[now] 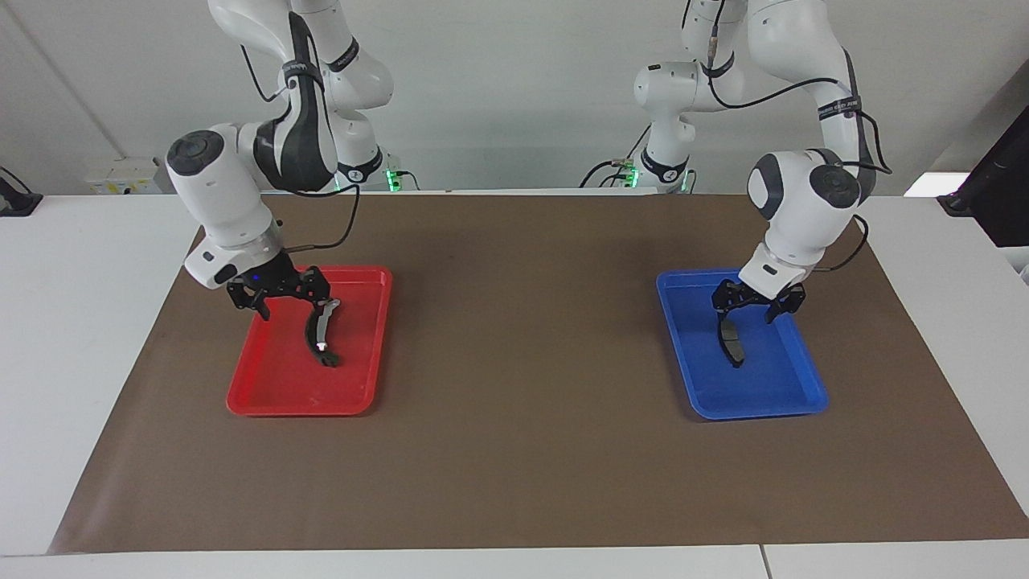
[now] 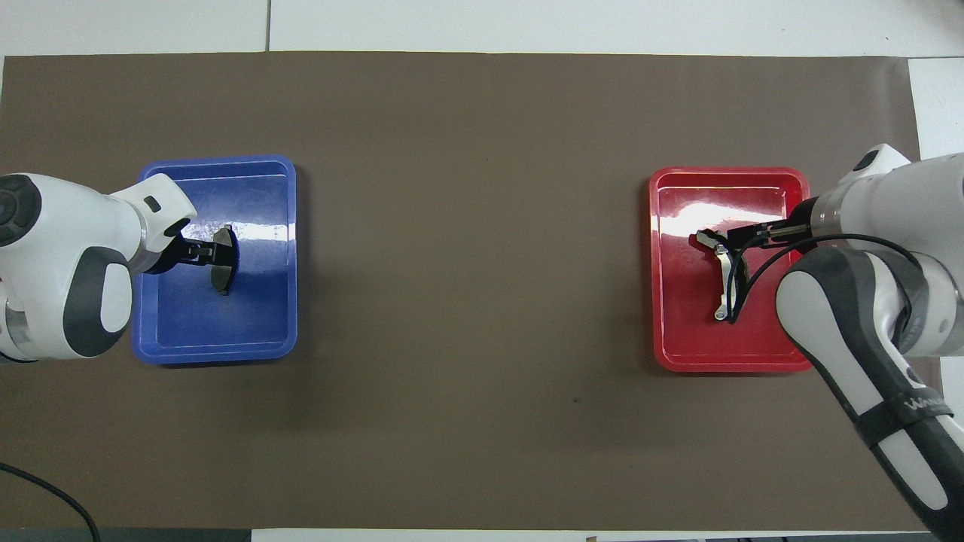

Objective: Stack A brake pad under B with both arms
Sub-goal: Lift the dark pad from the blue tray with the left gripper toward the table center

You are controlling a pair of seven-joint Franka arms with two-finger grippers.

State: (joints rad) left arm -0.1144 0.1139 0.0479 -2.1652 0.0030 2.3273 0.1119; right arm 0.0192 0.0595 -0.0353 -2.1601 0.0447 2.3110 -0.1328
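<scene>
The A brake pad [image 1: 731,341] is a short dark pad in the blue tray [image 1: 792,386] at the left arm's end; it also shows in the overhead view [image 2: 224,260]. My left gripper [image 1: 756,310] is above that tray, open, with its fingers still above the pad. B [image 1: 320,334], the long black crescent with a pale strip and a shiny spot, is in the red tray [image 1: 273,386]. My right gripper [image 1: 291,301] is open high over that tray. B also shows in the overhead view [image 2: 723,280].
Both trays sit on a brown mat [image 1: 522,386] that covers the white table. The blue tray [image 2: 256,331] and the red tray [image 2: 678,331] lie far apart, with bare mat between them.
</scene>
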